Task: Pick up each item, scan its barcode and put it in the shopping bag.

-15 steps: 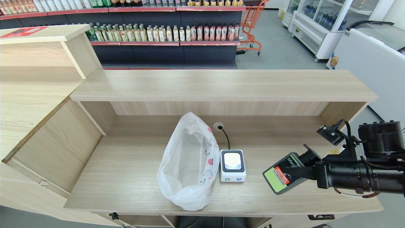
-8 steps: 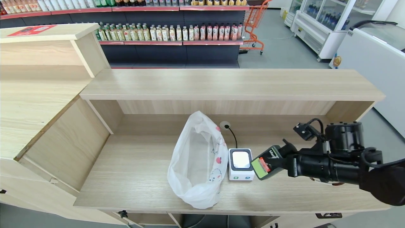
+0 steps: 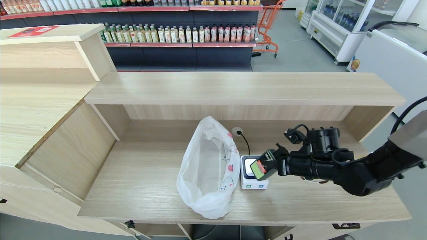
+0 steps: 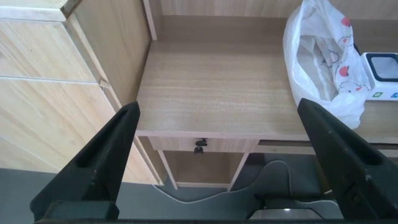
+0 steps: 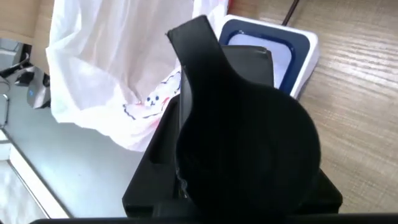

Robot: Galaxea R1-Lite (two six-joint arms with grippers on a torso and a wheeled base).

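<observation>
Box [image 3: 262,166]: we see white lettering on its dark side and a red label on its green face, both too small to read.
Scanner [image 3: 254,184]: two small marks on its front, one green and one blue; we cannot read them.
Shopping bag [image 3: 206,173]: red and dark cartoon prints, no words we can make out.
Red sign [image 3: 33,31]: its print is too small for us.
Bottles [image 3: 180,34]: labels unreadable.
</observation>
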